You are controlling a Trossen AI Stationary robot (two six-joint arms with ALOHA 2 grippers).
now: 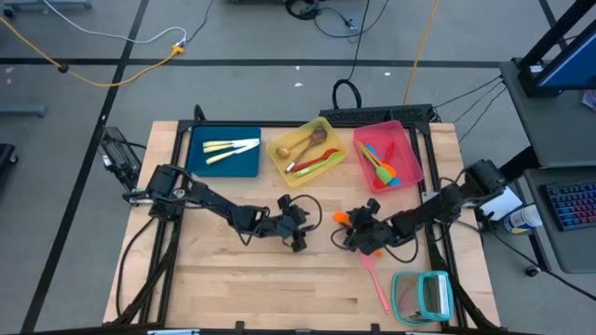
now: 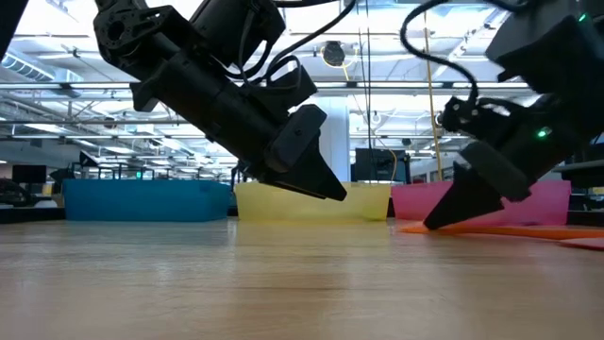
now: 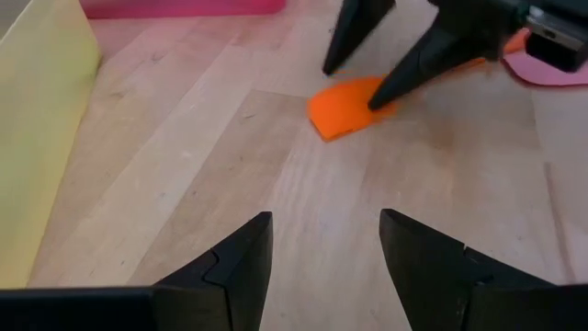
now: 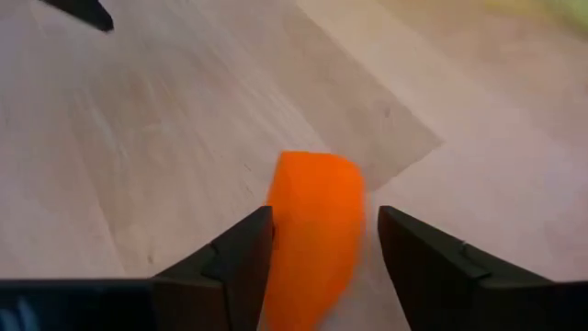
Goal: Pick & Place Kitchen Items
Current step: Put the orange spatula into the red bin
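Two grippers hanging low over the wooden table (image 1: 233,279), tips facing each other near its middle. Left gripper (image 1: 300,226) hovering with fingers apart, gripping nothing, bare wood showing between them in the left wrist view. Right gripper (image 4: 323,241) reaching down with fingers spread on either side of the orange spatula (image 4: 317,221), one on each side of the blade, not clamped on it. Orange spatula lying flat on the table, blade toward the left gripper, just in front of the pink tray (image 1: 389,154). Pink spatula (image 1: 374,277) lying on the wood nearer the front edge, beside the teal-framed rack (image 1: 424,296) at the front right corner. Blue tray (image 1: 223,152), yellow tray (image 1: 307,149) and pink tray sitting in a row along the far side. Pale-handled cutlery (image 1: 230,149) resting in the blue tray; wooden spoons plus a red and a green utensil in the yellow tray; several coloured silicone tools crowding the pink tray.
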